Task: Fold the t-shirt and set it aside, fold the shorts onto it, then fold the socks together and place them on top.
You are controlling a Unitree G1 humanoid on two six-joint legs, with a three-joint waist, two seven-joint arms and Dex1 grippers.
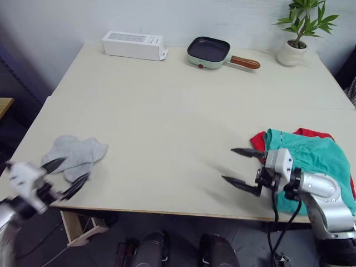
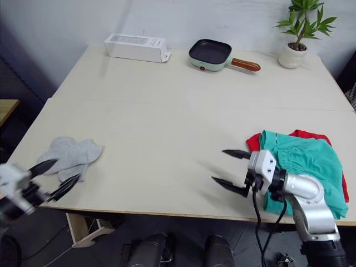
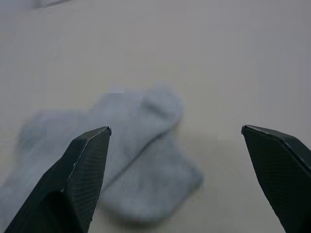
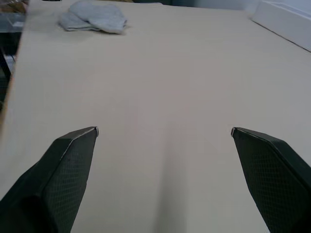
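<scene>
The left gripper [image 1: 68,177] is hovering with its fingers spread at the table's [image 1: 167,128] near left edge, just short of the grey socks [image 1: 75,153] lying right ahead of it. Well apart to the right, the right gripper [image 1: 242,168] is hanging released and empty over bare tabletop. Just behind its wrist the teal shorts [image 1: 311,161] are lying heaped over the red t-shirt [image 1: 311,133] at the near right edge.
</scene>
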